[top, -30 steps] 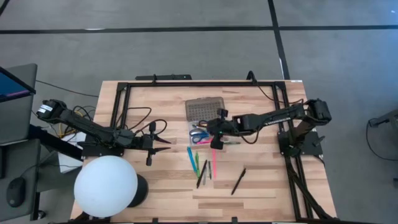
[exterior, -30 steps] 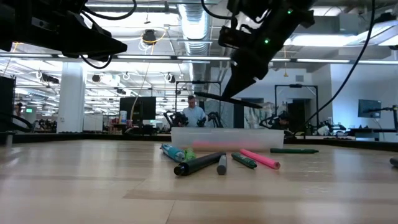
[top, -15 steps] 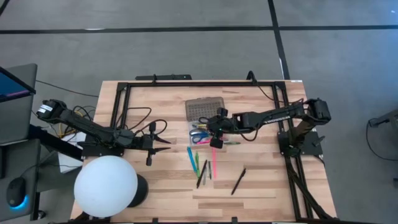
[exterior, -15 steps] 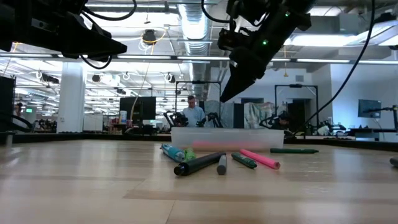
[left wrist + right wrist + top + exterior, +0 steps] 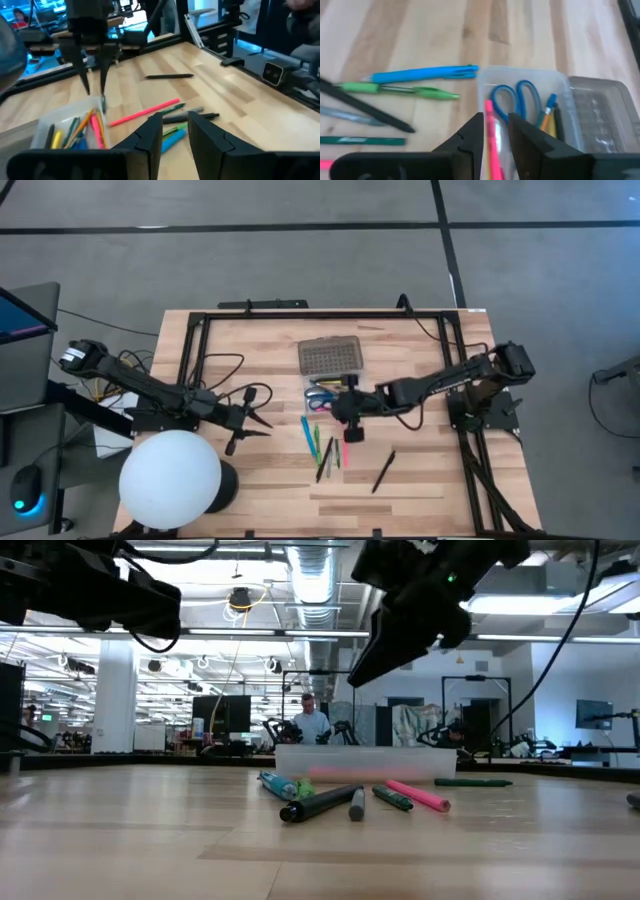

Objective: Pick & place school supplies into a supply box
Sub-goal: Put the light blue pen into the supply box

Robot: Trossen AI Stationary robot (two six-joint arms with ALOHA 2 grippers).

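We are watching the right gripper (image 5: 352,428) pulling away from the supply box (image 5: 309,386), whose clear tray is sitting near the middle of the table (image 5: 430,480) with its grey grid lid (image 5: 328,357) folded open on the far side. A second ago this gripper was hanging over the tray with a thin dark pen pinched between its fingers. Now that pen is gone from its grasp, the fingers are standing a little apart with nothing between them, and the arm is swinging out over the loose pens lying just in front of the box.

We are reading this as one more item delivered. The tray is already holding the blue-handled scissors (image 5: 517,97), a pink marker (image 5: 492,131) and a few orange and yellow sticks.

Work is remaining, though. A blue pen (image 5: 306,430), a green pen (image 5: 395,89), a long pink pen (image 5: 343,444) and several darker ones are waiting in a cluster beside the box, and a black pen (image 5: 384,470) is lying well apart toward the near edge.

The left gripper (image 5: 252,423) is idling at the table's left side near the white sphere (image 5: 170,480), its fingers slightly parted and empty.
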